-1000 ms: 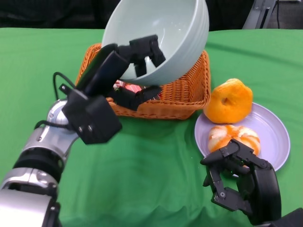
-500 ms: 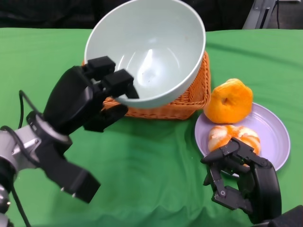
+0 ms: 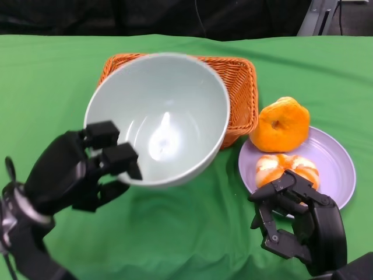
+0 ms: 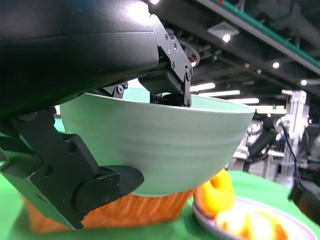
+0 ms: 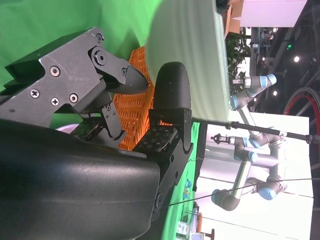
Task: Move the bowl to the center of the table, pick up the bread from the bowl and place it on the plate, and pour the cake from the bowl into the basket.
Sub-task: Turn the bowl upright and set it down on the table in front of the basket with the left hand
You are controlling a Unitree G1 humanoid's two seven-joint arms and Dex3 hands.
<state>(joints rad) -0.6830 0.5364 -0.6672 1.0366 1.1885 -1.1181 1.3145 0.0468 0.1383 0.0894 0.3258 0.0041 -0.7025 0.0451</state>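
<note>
Two black hands show in the head view. The left hand [image 3: 78, 169] grips the bowl [image 3: 160, 116] by its near rim, fingers [image 3: 119, 157] hooked over the edge into the inside and the thumb under the outer wall. The bowl is pale green, held off the green worktop [image 3: 175, 233] and tipped so its mouth faces the camera; nothing shows inside it but a glint of light. It hides the front of the basket [image 3: 239, 87], an orange wicker one that stands just behind it; what lies in the basket cannot be seen.

In the left wrist view the bowl [image 4: 165, 145] sits level between the fingers above and the thumb below, with the basket [image 4: 125, 212] under and behind it and the plate [image 4: 240, 227] off to the side.

The plate [image 3: 332, 169] is lilac and lies right of the basket, close to it. One bun [image 3: 288, 169] rests on the plate; a rounder orange bread [image 3: 281, 123] sits at the plate's far left edge, near the basket's corner.

The right hand [image 3: 297, 221] hangs low at the plate's near edge, fingers curled inward and holding nothing, its fingertips close to the bun. The right wrist view shows those fingers [image 5: 170, 100] against the basket [image 5: 132, 115] and a blurred bowl [image 5: 192, 60].
</note>
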